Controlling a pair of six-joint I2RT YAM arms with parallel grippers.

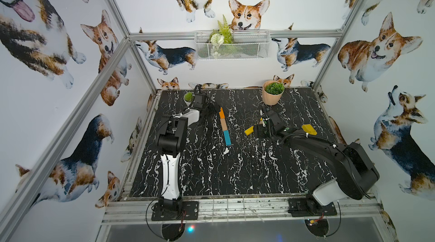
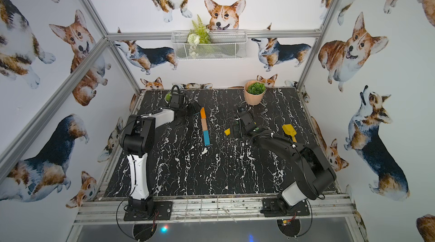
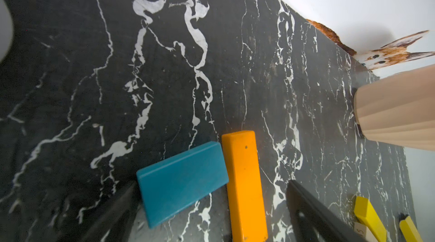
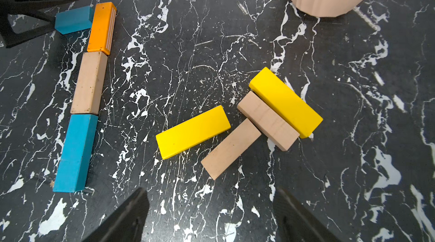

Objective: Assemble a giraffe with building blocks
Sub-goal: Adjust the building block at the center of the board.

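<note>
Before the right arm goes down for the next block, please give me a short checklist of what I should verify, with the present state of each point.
1. The right gripper is open and empty: ok.
2. The orange block, tan neck block and long teal block lie end to end: ok.
3. The short teal head block touches the orange block's side: ok.
4. The yellow block nearer the neck has both long sides free for a grip: ok.
5. The farther yellow block lies free: not ok, a loose tan block lies against it.
6. The left gripper, open, is clear of the head block: cannot tell.
</note>
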